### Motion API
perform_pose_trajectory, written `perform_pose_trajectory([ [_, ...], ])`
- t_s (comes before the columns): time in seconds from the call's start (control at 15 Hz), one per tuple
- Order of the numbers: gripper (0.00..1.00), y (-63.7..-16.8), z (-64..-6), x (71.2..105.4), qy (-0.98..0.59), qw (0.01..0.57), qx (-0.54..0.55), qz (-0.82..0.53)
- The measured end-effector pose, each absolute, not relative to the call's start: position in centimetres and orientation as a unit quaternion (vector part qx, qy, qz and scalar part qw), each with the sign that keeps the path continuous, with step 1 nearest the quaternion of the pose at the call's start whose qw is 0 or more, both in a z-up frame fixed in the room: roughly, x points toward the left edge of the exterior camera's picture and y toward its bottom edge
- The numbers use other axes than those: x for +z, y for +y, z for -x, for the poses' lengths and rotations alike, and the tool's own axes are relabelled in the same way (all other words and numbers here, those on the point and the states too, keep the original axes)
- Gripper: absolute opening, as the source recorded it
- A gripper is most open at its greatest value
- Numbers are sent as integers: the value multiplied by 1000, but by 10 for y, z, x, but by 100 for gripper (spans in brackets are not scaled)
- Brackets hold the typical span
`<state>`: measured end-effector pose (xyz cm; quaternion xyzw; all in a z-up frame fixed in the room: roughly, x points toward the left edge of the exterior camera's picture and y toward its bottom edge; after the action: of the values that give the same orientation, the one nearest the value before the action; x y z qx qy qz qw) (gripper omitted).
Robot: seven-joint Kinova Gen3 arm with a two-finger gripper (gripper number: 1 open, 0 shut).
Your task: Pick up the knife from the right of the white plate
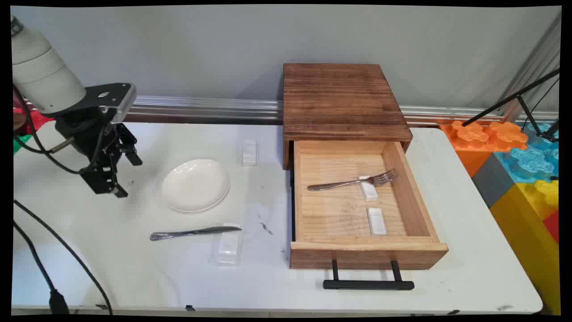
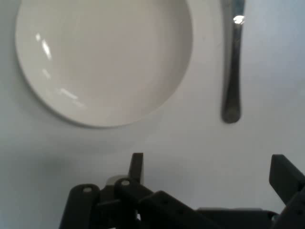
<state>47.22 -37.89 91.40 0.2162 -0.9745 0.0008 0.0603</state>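
Our hand [image 1: 119,176] hung open and empty over the tabletop [image 1: 134,268] beside the white plate [image 1: 195,184], where we judged a careless descent might clip its rim or nudge the knife [image 1: 195,232].

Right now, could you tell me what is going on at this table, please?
The gripper hangs open and empty above the table, left of the white plate. A knife lies in front of the plate, its tip on a clear block. To the right, the wooden drawer is pulled open, and a fork lies inside with two white blocks.
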Motion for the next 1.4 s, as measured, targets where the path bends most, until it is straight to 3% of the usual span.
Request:
perform_pose_trajectory([
  [0.73,100,-352,-436,896,-970,103,-8,-219],
  [1.4,100,-340,-403,874,-970,108,19,-217],
])
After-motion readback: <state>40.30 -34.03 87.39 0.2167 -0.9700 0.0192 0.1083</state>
